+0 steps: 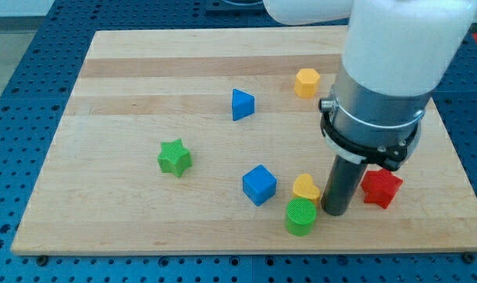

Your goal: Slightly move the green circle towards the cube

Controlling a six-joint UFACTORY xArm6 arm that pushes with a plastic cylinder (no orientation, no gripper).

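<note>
The green circle (301, 216), a short ribbed cylinder, stands near the board's bottom edge. The blue cube (259, 185) sits up and to the left of it, a small gap apart. A yellow heart (305, 187) lies just above the green circle, touching or nearly touching it. My tip (335, 211) is on the board just to the right of the green circle and of the yellow heart, very close to both.
A red star (382, 189) sits right of my rod, partly hidden by it. A blue triangle (240, 104) and a yellow hexagon (306, 82) lie toward the top. A green star (174, 156) is at the left. The wooden board (128, 71) ends close below the circle.
</note>
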